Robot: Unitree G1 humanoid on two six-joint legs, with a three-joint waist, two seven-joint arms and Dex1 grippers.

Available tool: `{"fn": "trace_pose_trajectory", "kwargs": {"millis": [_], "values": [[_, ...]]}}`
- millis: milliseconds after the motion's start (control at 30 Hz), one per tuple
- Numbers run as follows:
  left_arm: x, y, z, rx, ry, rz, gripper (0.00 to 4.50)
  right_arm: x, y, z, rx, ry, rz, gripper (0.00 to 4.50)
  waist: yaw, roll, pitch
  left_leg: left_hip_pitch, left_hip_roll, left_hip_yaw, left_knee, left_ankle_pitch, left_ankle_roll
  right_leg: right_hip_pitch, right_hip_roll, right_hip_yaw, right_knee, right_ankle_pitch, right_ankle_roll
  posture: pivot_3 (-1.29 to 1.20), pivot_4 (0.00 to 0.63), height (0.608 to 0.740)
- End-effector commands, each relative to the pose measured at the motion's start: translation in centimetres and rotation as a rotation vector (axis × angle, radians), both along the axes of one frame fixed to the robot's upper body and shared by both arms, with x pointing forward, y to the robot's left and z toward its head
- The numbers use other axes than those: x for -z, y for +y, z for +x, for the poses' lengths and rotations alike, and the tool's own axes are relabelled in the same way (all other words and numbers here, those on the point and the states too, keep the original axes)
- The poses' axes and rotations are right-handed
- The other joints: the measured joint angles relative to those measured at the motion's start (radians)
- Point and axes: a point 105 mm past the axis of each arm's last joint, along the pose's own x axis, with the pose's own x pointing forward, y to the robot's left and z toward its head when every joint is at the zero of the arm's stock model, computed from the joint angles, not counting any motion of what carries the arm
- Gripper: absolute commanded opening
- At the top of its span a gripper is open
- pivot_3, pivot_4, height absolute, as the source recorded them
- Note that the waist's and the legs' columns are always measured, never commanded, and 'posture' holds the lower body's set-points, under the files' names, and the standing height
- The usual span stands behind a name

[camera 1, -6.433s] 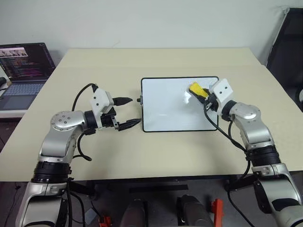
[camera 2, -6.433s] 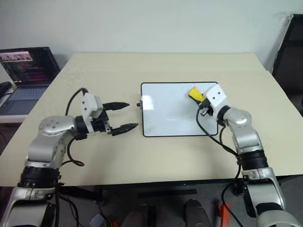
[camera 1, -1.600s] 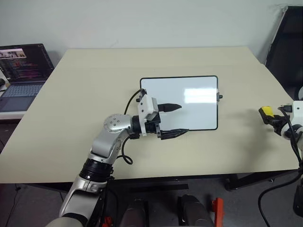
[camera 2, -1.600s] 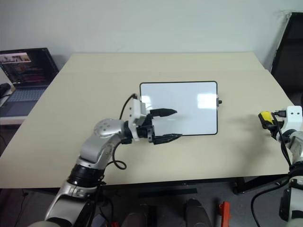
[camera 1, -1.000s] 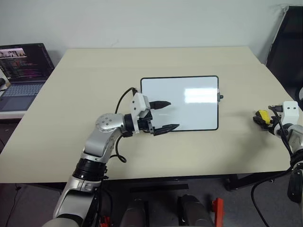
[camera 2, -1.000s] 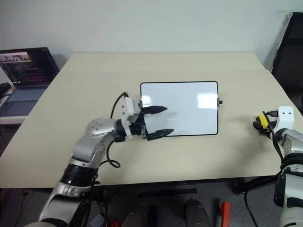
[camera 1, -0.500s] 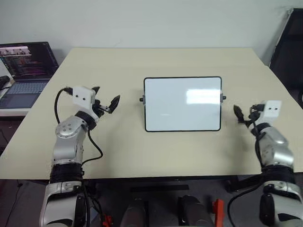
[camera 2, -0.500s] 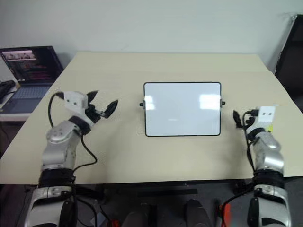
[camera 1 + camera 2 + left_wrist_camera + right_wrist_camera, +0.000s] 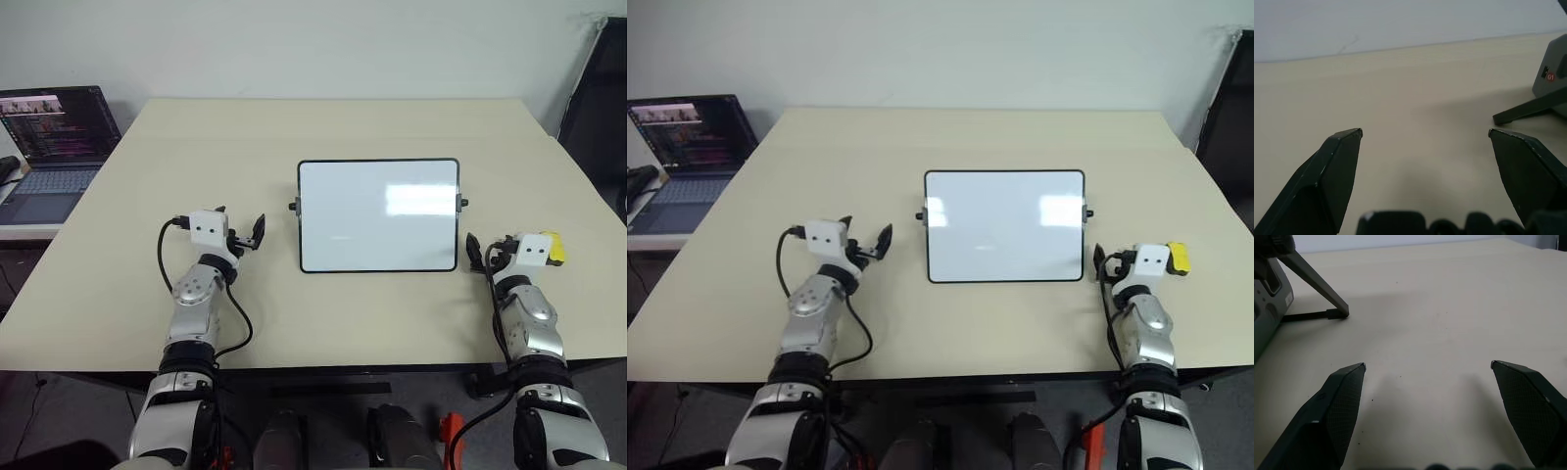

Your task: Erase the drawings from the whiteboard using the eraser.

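The whiteboard [image 9: 378,215] is propped up in the middle of the beige table [image 9: 333,127], its glossy white face showing no blue marks at all — just a patch of glare near its right side. The left gripper [image 9: 242,232] is hovering just off the board's left edge, its two black fingers [image 9: 1334,169] standing wide apart with nothing between them, bare tabletop showing through the gap in the left wrist view. Over on the other side, the right gripper [image 9: 1427,396] is sitting near the board's lower right corner, fingers spread wide as well and holding nothing. The eraser [image 9: 554,249] — a small yellow block — is resting on the table just beside the right gripper's white housing, on the side away from the board; whether it is touching that housing is hard to say from the head views. A laptop [image 9: 51,147] is sitting open on a separate surface beyond the table's left edge, its screen lit.
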Motion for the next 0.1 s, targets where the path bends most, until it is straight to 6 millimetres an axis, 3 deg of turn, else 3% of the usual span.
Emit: {"fn": "trace_pose_trajectory", "kwargs": {"millis": [33,100], "values": [[2.11,-0.76,-0.83,-0.014,0.017,0.029,4.50,-0.26,-0.36,-0.11,-0.001,-0.041,0.057,4.49,-0.001,0.000,0.000,0.000,0.000,0.000,0.000,0.000,0.000,0.000,0.000,0.000,0.000,0.000,0.000,0.00,0.150,0.740],[2.67,-0.79,-1.00,-0.023,0.032,0.015,4.50,-0.06,-0.67,-0.11,0.014,-0.037,0.073,4.49,-0.001,0.000,0.000,0.000,0.000,0.000,0.000,0.000,0.000,0.001,0.000,0.000,0.000,0.000,0.000,0.00,0.150,0.740]]}}
